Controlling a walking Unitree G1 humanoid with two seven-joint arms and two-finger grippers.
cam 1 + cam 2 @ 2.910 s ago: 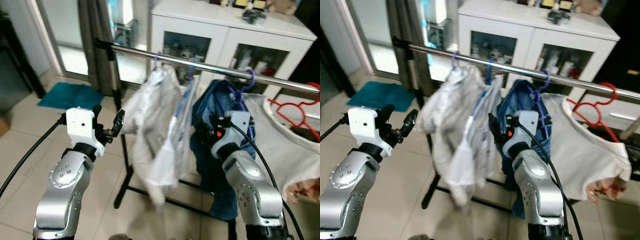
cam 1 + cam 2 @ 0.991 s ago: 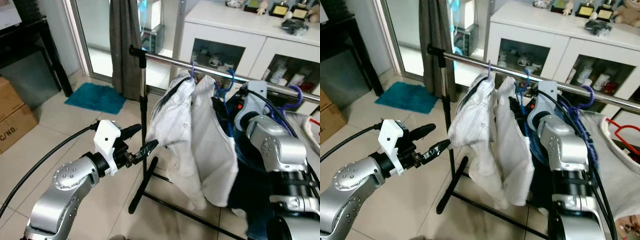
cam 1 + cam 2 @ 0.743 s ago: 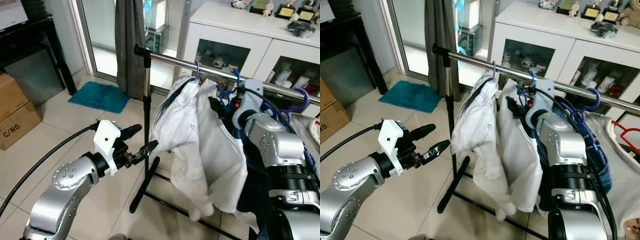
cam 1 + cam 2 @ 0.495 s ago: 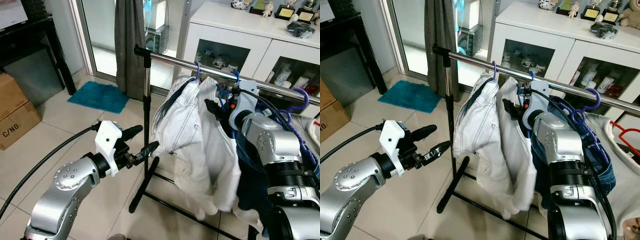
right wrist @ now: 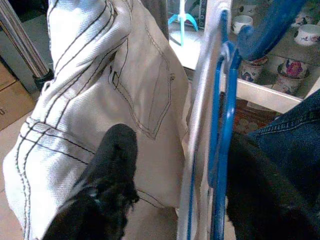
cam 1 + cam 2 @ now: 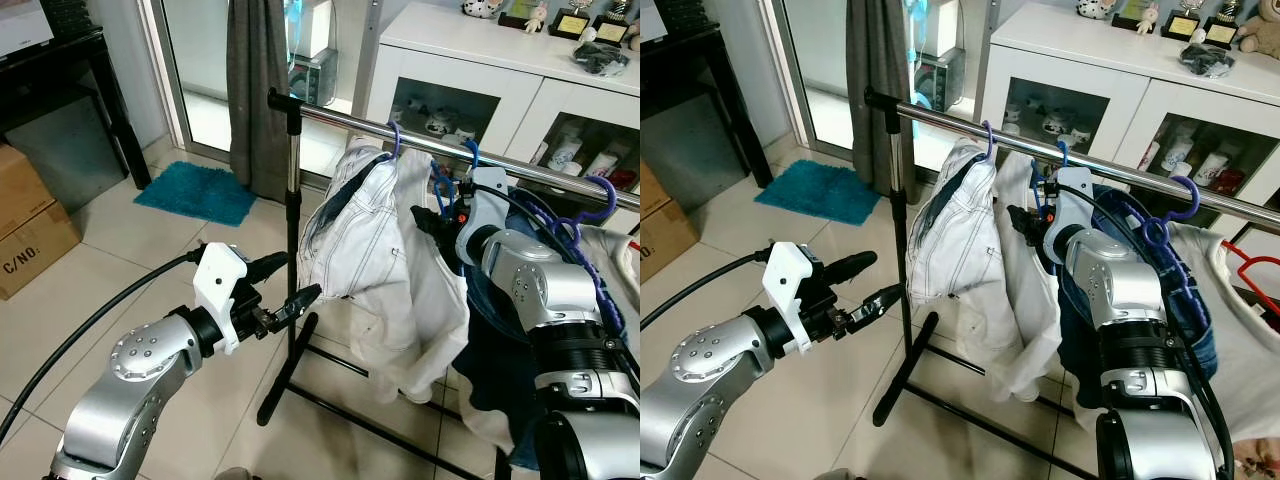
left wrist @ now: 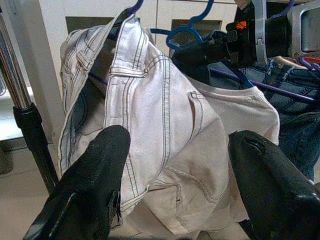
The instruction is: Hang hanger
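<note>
Since the blue hanger [image 6: 1040, 190] has its hook over the chrome rail [image 6: 420, 140], just in from the rail's left end beside the purple hanger [image 6: 394, 140] carrying white jeans [image 6: 365, 240], we judge the hanging done and only withdrawal left. Right gripper [image 5: 175, 165]: fingers parted around the blue hanger's neck, seemingly released, though the wrist view is blurred. Left gripper [image 6: 285, 290]: parted, empty, held low near the rack's upright post [image 6: 292, 250]. Further along the rail: denim garments [image 6: 1180, 300]. Room: tiled floor [image 6: 120, 260], teal mat [image 6: 195, 193], white glass-fronted cabinet [image 6: 520, 90], cardboard box [image 6: 30, 225].
</note>
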